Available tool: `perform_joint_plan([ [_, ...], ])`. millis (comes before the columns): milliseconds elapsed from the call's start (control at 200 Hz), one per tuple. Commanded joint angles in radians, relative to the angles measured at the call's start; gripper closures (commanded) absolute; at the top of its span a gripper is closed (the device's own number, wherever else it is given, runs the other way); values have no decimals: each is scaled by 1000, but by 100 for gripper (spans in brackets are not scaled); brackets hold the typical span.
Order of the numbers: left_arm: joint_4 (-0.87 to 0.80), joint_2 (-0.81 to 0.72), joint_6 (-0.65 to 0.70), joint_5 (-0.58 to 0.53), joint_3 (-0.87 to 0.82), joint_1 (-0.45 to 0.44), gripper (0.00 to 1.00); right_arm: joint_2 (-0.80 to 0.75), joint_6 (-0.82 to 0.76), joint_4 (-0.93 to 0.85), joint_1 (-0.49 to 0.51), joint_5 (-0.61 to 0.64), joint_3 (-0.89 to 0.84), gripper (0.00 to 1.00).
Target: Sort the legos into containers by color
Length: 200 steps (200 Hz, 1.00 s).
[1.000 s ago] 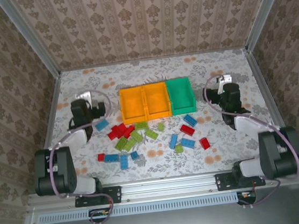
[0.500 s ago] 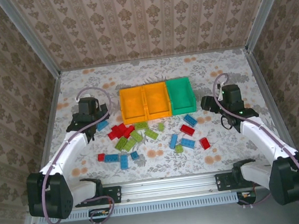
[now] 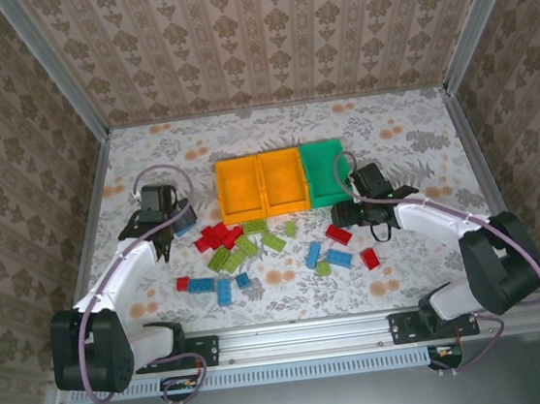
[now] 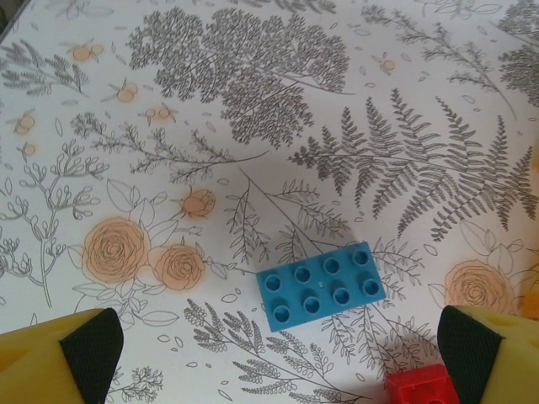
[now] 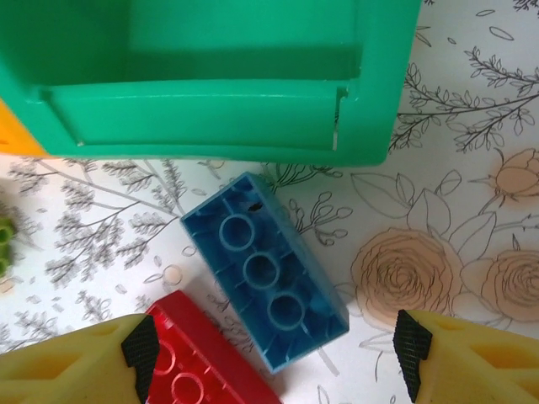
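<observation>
The legos lie scattered in front of three joined containers: two orange-yellow bins (image 3: 221, 193) and a green bin (image 3: 325, 143). A red cluster (image 3: 217, 235), lime green bricks (image 3: 227, 257) and blue bricks (image 3: 223, 290) sit on the table's middle. My left gripper (image 3: 175, 228) (image 4: 278, 362) hangs open above a light blue brick (image 4: 320, 286), studs up, with a red brick (image 4: 421, 387) beside it. My right gripper (image 3: 343, 215) (image 5: 274, 358) is open over an upturned blue brick (image 5: 265, 269) lying just in front of the green bin (image 5: 210, 76), next to a red brick (image 5: 202, 362).
The floral tablecloth (image 3: 409, 137) has bare room at the far left and right. Patterned walls and metal rails close off the sides and back. More loose bricks, red (image 3: 370, 258) and blue (image 3: 340, 257), lie near the right arm.
My right arm has swung left from the table's right side to the blue brick before the green bin. My left gripper has drawn slightly nearer over the light blue brick.
</observation>
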Motion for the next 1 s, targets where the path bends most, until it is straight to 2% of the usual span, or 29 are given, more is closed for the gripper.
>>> perform_joint_plan([
  [0, -20, -6, -26, 43, -14, 14, 0, 43, -41, -45, 21, 62, 51, 23],
  [260, -10, -3, -23, 60, -22, 28, 0, 197, -59, -88, 42, 119, 169, 24],
  [455, -7, -4, -23, 64, -31, 32, 0, 277, -62, -124, 53, 138, 228, 31],
  [745, -1, -9, -20, 73, -36, 44, 0, 297, -47, -136, 64, 151, 228, 37],
  [830, 1, -11, -21, 75, -38, 45, 0, 289, -40, -130, 64, 156, 215, 43],
  [995, 2, -14, -23, 77, -40, 46, 0, 278, -33, -131, 66, 171, 210, 63],
])
